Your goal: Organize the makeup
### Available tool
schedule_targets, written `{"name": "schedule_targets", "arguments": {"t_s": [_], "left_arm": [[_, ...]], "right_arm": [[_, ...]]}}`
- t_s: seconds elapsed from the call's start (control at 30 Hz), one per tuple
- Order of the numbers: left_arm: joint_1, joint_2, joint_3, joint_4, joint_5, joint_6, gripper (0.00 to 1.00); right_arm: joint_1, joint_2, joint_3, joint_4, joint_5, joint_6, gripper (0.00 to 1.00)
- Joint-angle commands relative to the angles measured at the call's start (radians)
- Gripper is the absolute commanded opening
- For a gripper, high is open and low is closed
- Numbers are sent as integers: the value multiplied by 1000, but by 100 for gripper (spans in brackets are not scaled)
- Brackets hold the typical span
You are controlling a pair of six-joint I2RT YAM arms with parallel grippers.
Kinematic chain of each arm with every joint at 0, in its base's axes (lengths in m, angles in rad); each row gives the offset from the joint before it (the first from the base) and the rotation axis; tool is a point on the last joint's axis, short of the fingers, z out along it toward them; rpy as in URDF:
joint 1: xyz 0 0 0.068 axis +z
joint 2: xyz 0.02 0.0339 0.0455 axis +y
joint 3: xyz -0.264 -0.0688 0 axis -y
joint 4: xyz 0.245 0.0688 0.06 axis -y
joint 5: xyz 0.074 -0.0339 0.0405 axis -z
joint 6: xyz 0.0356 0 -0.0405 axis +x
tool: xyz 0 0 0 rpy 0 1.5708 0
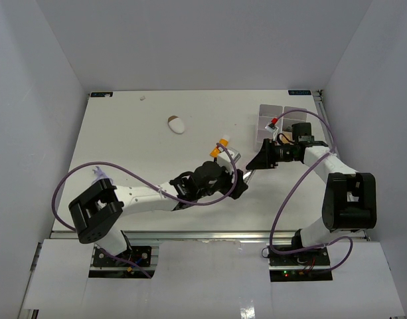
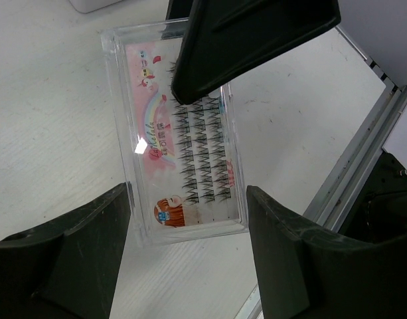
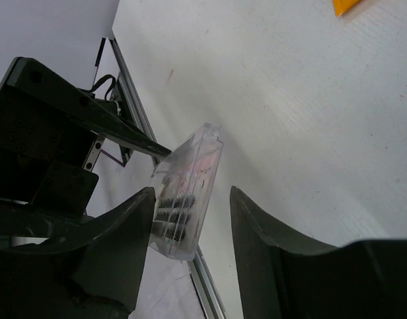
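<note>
Left tool, left wrist view: its two dark fingers are closed onto the long edges of a flat clear plastic palette with a pink rainbow card and rows of black lashes, gripping its near end.
Blocking, same view: a broad black finger of the other arm crosses the palette's far end and hides it. Whether it touches cannot be told here.
Surroundings, same view: white surface beneath, with a grey metal rail along its edge.
Right tool, right wrist view: fingers half open and closing, with the palette between them.
Only this view shows: the palette edge-on and tilted, not lying flat, with the left arm's black body meeting it from the left.
Top view: both tools meet right of centre, and they largely cover the palette.
Orange white-capped tube: lies on the surface just beyond the left tool.
White-and-brown oval piece: farther back and to the left, well apart from the tube.
White six-compartment box: back right, partly hidden by the right arm.
</note>
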Motion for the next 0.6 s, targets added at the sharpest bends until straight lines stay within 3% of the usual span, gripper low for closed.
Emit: {"name": "schedule_targets", "arguments": {"t_s": [0.0,0.3,0.37,0.5,0.57], "left_arm": [[-13,12,40,17,20,17,25],[-17,27,47,6,1,23,28],[-17,24,50,-2,-12,27,34],[-17,18,54,-10,-33,28,57],[-17,10,51,-13,-50,23,82]], "right_arm": [[6,-7,37,-7,-32,4,49],[5,-16,37,-9,-77,-5,20],[5,-18,37,-10,-87,-11,16],[5,-28,38,-12,-101,-26,13],[3,-36,46,-25,-103,-52,13]]}}
